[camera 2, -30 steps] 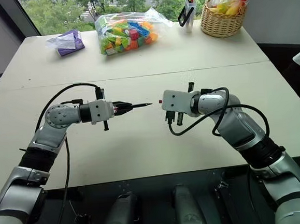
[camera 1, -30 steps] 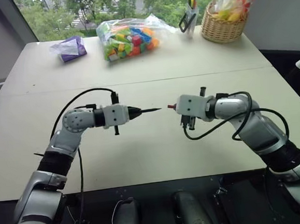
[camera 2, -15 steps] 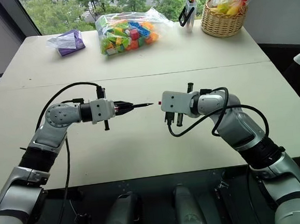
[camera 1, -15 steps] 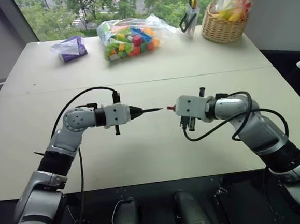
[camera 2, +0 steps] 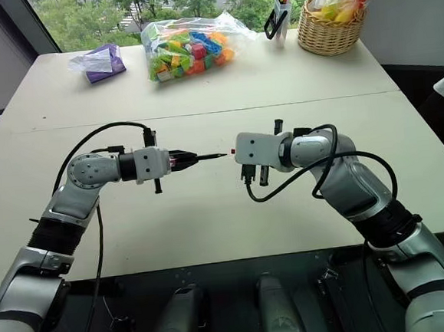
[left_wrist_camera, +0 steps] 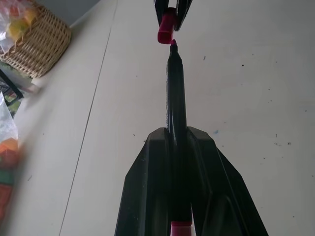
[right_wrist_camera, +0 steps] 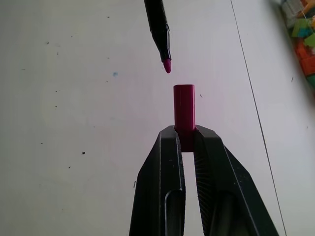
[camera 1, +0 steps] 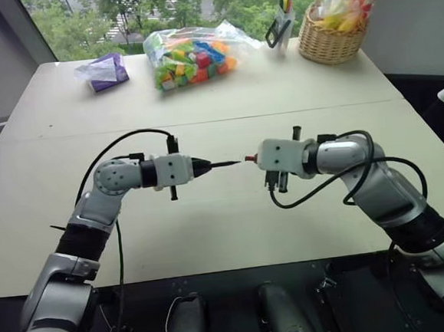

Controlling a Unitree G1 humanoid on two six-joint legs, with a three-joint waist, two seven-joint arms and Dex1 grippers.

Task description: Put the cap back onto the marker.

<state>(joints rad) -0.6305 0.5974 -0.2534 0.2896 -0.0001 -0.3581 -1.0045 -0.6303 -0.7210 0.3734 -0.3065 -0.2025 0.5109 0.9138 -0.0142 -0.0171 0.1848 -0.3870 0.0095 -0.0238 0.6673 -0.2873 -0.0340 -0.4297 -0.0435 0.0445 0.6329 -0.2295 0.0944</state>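
**Above the table: one marker, one cap, tip just short of the opening**

Over the middle of the pale table [camera 1: 212,236], two grippers face each other, each carrying one thing. One left gripper [camera 1: 205,166] is clamped on the single black marker [left_wrist_camera: 175,88], whose reddish tip points toward the other arm. One right gripper [right_wrist_camera: 185,140] is closed tight on the single red cap [right_wrist_camera: 183,105], with the cap's open end turned toward the marker. Tip and cap are nearly touching, apart by a small gap, and the tip sits slightly off the cap's line in the right wrist view.

At the far edge stand one bag of coloured blocks [camera 1: 190,57], one purple packet [camera 1: 105,72], one pen holder [camera 1: 280,23] and one wicker basket [camera 1: 331,42].

Compared with a second ago, the gap between tip and cap has shrunk: the right gripper has edged toward the marker, while the left one has kept its place. Everything at the far edge lies as before.
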